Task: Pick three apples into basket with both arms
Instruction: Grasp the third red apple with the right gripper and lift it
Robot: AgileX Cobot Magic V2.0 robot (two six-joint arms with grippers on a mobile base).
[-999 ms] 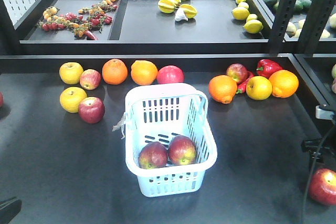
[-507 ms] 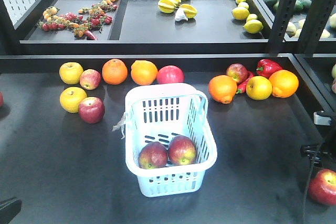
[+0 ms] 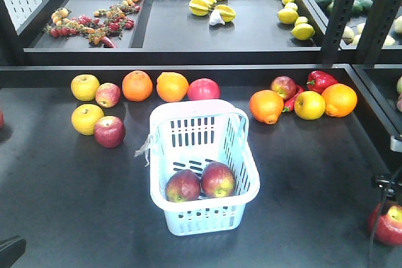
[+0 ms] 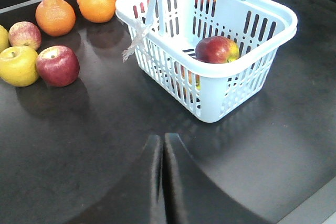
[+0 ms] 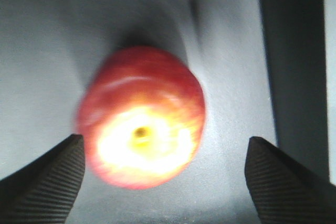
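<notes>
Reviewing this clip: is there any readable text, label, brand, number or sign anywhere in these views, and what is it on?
None can be read in any view.
The frayed tag on the basket rim shows no print.
The apples in the basket, the apple under the open right pincer, and the shut left pincer bear no stickers or markings.

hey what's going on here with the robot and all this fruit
A two-armed robot is collecting apples into a pale basket. Two apples already lie inside it. The right hand is open, hovering over a third apple on the dark table to the right, its fingers either side but not gripping. The left hand is shut, holding nothing, pointed toward the basket.
</notes>
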